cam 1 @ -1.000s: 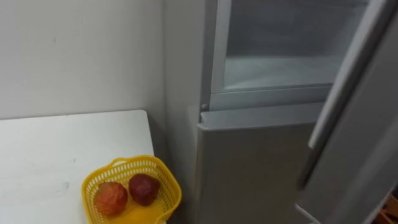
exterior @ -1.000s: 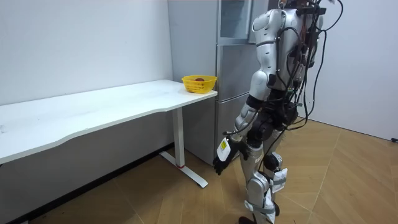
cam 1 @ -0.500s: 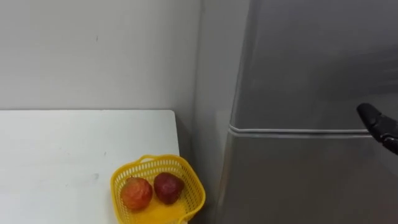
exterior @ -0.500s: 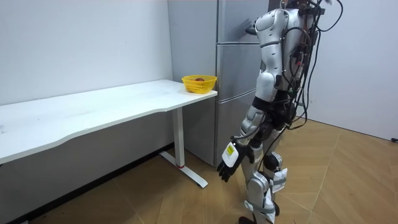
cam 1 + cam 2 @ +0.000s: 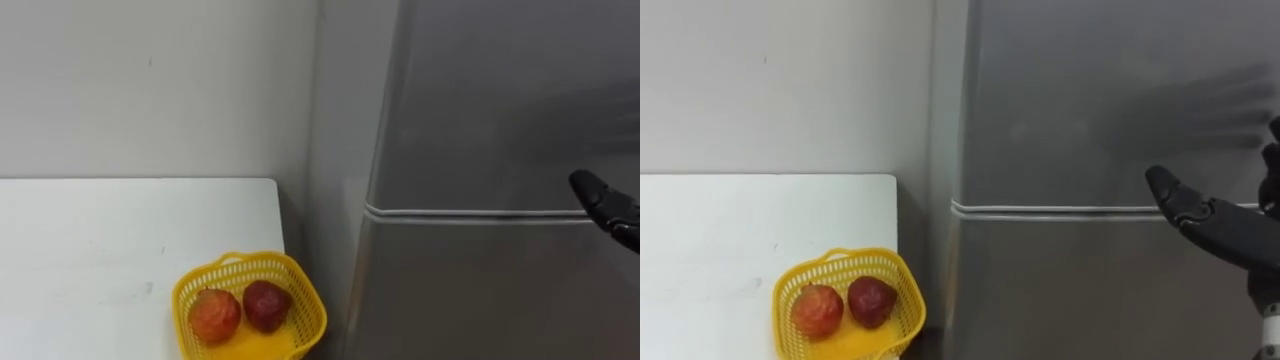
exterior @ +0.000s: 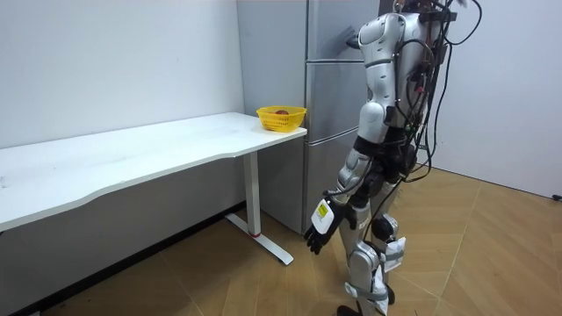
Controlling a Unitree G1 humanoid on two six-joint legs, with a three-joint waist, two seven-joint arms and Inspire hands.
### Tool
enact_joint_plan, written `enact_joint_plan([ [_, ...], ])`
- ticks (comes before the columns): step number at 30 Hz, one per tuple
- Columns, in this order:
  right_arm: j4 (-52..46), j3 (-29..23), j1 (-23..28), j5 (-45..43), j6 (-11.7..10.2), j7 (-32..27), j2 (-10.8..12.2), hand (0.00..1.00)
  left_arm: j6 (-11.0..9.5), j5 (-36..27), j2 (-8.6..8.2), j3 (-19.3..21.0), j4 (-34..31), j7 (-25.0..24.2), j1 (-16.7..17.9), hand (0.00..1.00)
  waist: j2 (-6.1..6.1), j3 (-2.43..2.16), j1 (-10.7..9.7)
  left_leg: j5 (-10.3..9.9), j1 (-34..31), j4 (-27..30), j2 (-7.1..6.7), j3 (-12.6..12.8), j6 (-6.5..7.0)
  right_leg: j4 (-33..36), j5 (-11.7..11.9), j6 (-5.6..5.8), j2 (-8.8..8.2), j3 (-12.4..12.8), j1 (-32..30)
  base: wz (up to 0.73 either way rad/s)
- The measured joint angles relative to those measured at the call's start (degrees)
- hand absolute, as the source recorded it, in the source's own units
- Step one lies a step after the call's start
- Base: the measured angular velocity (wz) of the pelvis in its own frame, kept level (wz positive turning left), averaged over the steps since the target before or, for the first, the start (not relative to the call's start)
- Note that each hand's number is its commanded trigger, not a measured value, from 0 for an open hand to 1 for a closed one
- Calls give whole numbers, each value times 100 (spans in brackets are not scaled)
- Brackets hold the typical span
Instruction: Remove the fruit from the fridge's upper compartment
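The grey fridge's upper door (image 5: 500,100) stands shut above the seam with the lower door (image 5: 470,290); its inside is hidden. My right hand (image 5: 1212,226) is raised before that seam at the right edge, dark fingers straight, holding nothing. In the room view I stand facing the fridge (image 6: 329,96) with the right arm lifted. My left hand (image 6: 320,230) hangs by my thigh, fingers relaxed and empty. A yellow basket (image 5: 245,261) on the white table's (image 5: 100,250) corner beside the fridge holds an orange-red fruit (image 5: 215,315) and a dark red fruit (image 5: 265,305).
The table (image 6: 132,154) runs along the white wall to the room view's left, with the basket (image 6: 281,117) at its fridge end. Wooden floor lies around me. A narrow gap separates the table edge from the fridge side.
A second ago the upper door stood open on a bare shelf; now it is shut. My right hand has come into view at the door. The left arm swung slightly.
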Motion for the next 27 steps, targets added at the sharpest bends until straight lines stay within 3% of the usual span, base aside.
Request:
enact_joint_plan([
  [11,-192,-55,-1,-233,-26,-630,-2,0,-13,-6,12,19,316,17,-31,0,-19,-13,-61,0,-5,2,0,-49,0,-6,2,1,-6,-78,13,4],
  [16,-194,-214,64,-976,-28,-940,-2,0,-9,12,48,58,252,15,-79,0,5,-5,-97,0,-16,3,-4,-62,-1,-5,2,2,-7,-74,-19,1],
  [22,-173,-482,146,-1033,-28,-1366,-1,0,-8,-2,83,-1,201,16,-114,0,25,-15,-332,-1,-4,2,-5,-49,-1,-15,2,2,-4,-59,1,-1],
  [25,-153,-590,259,-1043,-31,-1581,-1,0,-7,-2,80,-5,199,34,-118,0,61,-36,-372,0,17,2,-3,-20,-1,-9,3,2,9,13,4,-11],
  [27,-12,-640,520,-1062,-69,-1754,4,0,0,1,80,-6,173,93,-121,0,89,-24,-364,0,40,3,-2,11,-1,-1,3,2,17,76,4,-9],
])
